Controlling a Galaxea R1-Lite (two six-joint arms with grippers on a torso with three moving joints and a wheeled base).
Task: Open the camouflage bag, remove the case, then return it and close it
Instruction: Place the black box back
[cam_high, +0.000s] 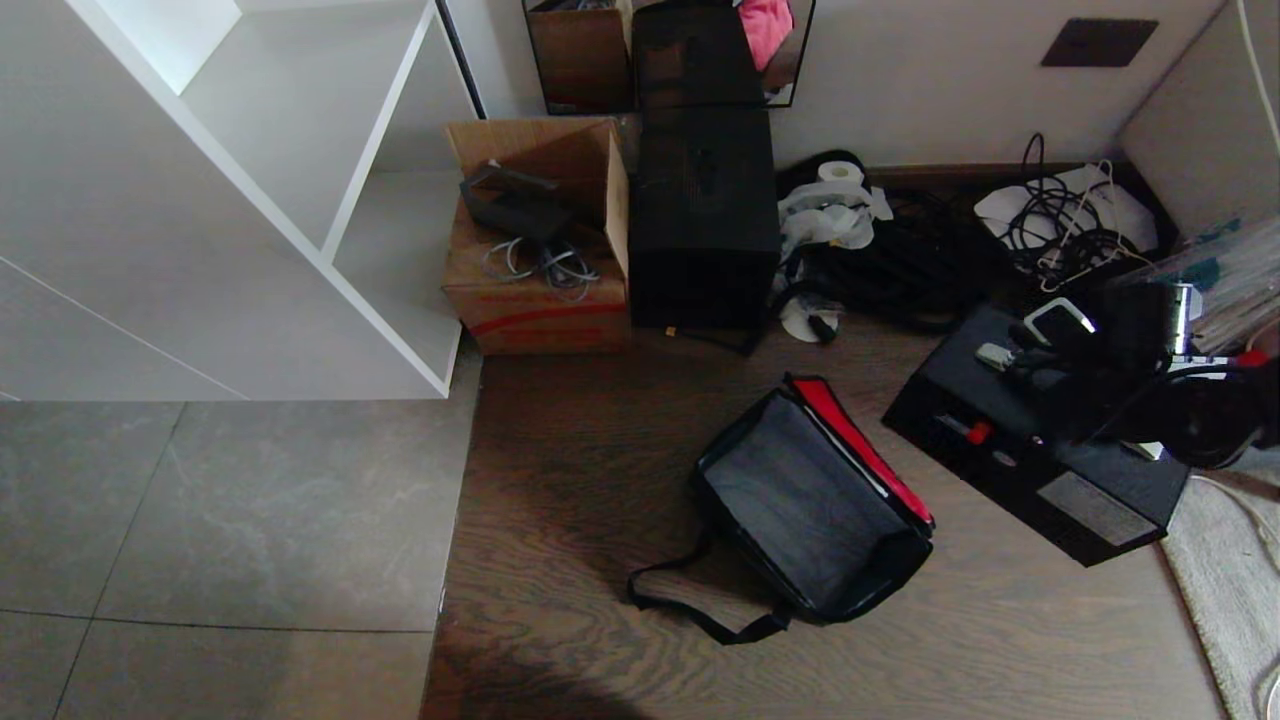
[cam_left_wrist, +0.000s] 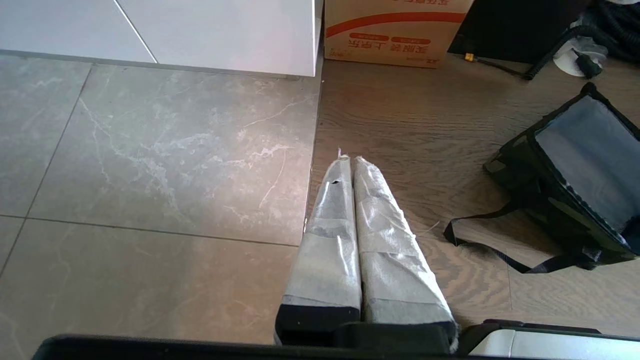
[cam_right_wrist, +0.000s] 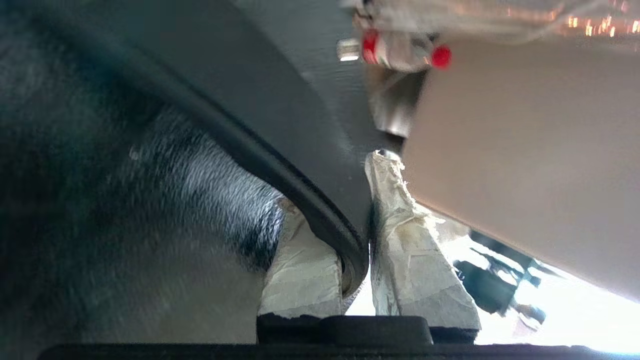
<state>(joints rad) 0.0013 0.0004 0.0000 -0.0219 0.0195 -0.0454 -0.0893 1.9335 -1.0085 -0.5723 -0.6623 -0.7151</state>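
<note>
Nearest the robot, on the wood floor, the bag lies open, its grey interior empty, red lid lining folded back on the far-right side, and black strap trailing toward the camera. The opening and removal steps are judged complete.

Just right of the bag and a little beyond it, the case is out of the bag, tilted over the floor beside a pale rug. The right gripper is at the case's upper end; the right wrist view shows its taped fingers pressed together on the case's black handle, so the case is held by that strap. The left gripper, seen only in its own wrist view, hangs parked on the left of the bag, fingers together and empty, over the seam between tile and wood.

Beyond the bag stand a cardboard box with a red stripe and a tall black box; a white shelf unit lies far left of the bag, tangled cables far right.

Remaining, by judgement: carry the case back over the bag, lower it into the grey interior, release the handle, fold the lid down and zip it shut. Roughly half the task appears done.
</note>
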